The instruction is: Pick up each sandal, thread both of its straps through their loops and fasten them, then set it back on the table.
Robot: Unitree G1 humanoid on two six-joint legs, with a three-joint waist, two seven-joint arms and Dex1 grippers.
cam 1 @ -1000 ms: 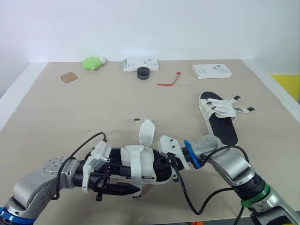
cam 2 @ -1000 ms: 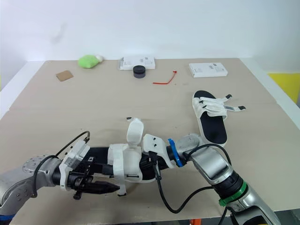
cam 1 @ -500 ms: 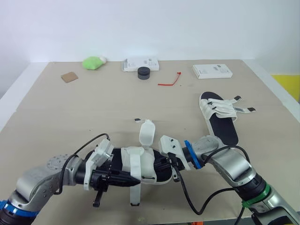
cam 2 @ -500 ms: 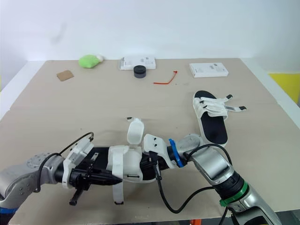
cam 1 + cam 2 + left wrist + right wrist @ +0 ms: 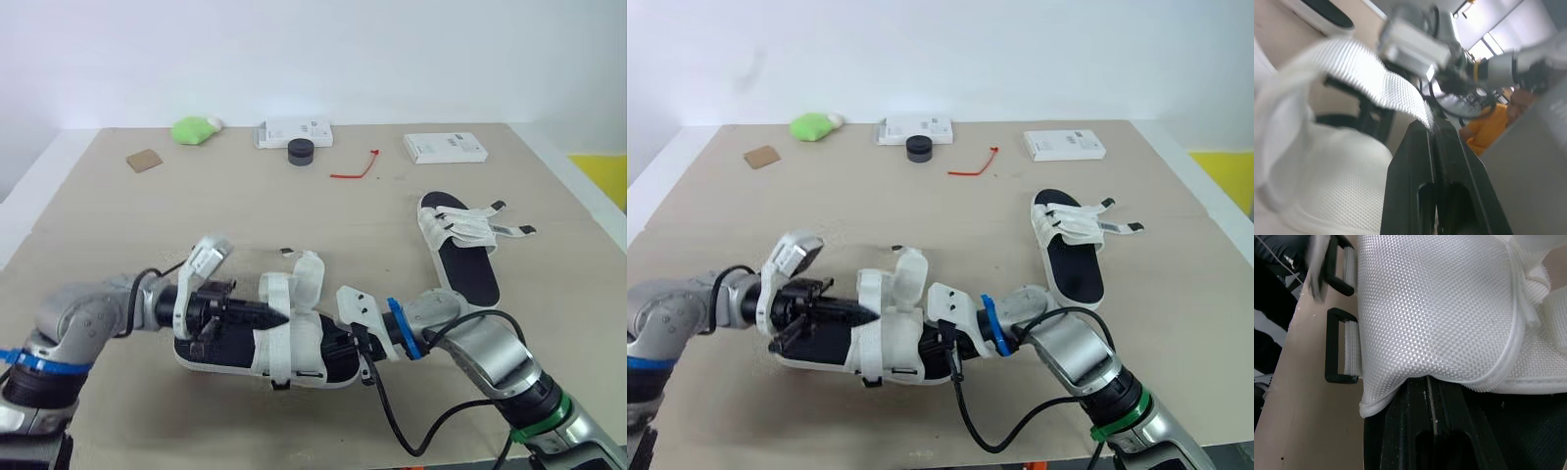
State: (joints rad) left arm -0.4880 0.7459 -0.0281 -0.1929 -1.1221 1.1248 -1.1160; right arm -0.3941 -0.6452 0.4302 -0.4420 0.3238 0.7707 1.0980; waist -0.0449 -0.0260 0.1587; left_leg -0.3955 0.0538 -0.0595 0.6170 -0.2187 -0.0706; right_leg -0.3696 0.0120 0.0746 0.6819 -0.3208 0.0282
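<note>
— Beige worktop (image 5: 294,196), white wall behind. Where is the near sandal (image 5: 294,343)?
— At the front, held from both sides. The second sandal (image 5: 460,245) lies well apart on the right. The right tool (image 5: 341,345) is clamped on the edge of the near sandal's upper, and the left tool (image 5: 274,315) pinches its white strap (image 5: 1376,78).
— How will it handle?
— Probably light. The stiff sole suits gripping, and the floppy strap is best taken at its tip. Half a second ago the strap hung over the near edge; the left tool has since lifted it.

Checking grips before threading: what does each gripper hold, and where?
The left gripper pinches the near sandal's strap partway along; right gripper grips the edge of that sandal's upper.
</note>
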